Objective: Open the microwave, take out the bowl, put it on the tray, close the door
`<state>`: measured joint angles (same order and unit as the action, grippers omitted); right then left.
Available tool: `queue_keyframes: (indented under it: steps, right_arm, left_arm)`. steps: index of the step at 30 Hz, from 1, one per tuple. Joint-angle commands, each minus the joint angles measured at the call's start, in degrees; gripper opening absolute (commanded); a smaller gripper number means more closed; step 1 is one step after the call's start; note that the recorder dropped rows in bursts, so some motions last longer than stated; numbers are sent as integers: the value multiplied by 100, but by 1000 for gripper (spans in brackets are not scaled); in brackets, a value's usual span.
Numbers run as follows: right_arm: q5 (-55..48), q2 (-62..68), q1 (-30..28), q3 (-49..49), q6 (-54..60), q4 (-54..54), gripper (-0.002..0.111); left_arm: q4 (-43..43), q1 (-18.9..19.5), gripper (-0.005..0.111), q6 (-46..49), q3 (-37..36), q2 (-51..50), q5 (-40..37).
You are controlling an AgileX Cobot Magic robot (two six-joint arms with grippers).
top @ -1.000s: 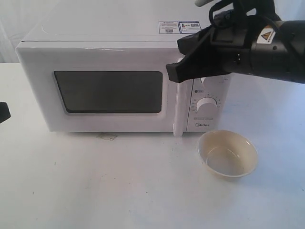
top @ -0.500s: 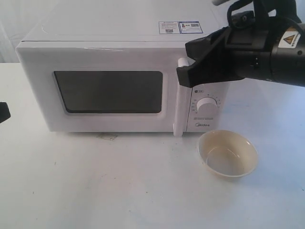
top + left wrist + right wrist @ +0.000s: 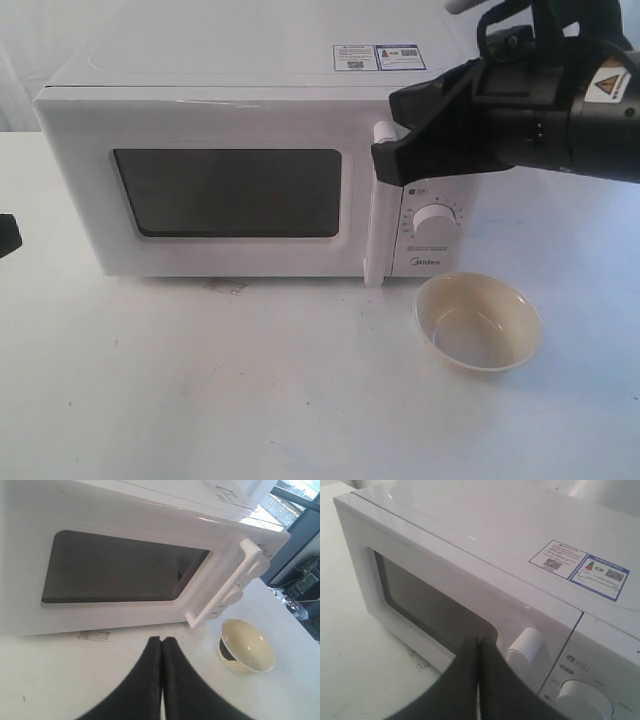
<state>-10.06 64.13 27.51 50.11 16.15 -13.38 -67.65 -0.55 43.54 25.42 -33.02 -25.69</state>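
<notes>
The white microwave (image 3: 240, 100) stands at the back of the table, its door (image 3: 215, 190) closed with the dark window and vertical bar handle (image 3: 379, 205). A cream bowl (image 3: 478, 322) rests on the table in front of the knob panel, also in the left wrist view as the bowl (image 3: 247, 645). My right gripper (image 3: 385, 160) is shut and empty, hovering just in front of the handle's top (image 3: 525, 649). The left gripper (image 3: 161, 641) is shut and empty, high over the table before the door; only a dark bit of it (image 3: 8, 235) shows at the left edge. No tray is in view.
A lower round knob (image 3: 433, 220) sits on the control panel under the right arm. Label stickers (image 3: 377, 56) lie on the microwave's top. A worn tape patch (image 3: 224, 287) marks the table below the door.
The right gripper moved slightly right over the last second and now hangs by the handle's top. In the last half second it barely moved. Bowl and left arm are still.
</notes>
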Motion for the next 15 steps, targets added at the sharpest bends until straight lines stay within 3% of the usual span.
queue_keyframes:
  steps: [1,5,15]
  right_arm:
    - [-5,-337,-23,-144,216,42,0]
    - [21,-1033,-327,-520,220,188,0]
    - [192,-4034,-2313,-2947,331,331,0]
  left_arm:
    - [-85,-11,0,14,-17,38,-36]
    - [-85,-11,0,14,-17,38,-12]
    - [-85,-11,0,14,-17,38,85]
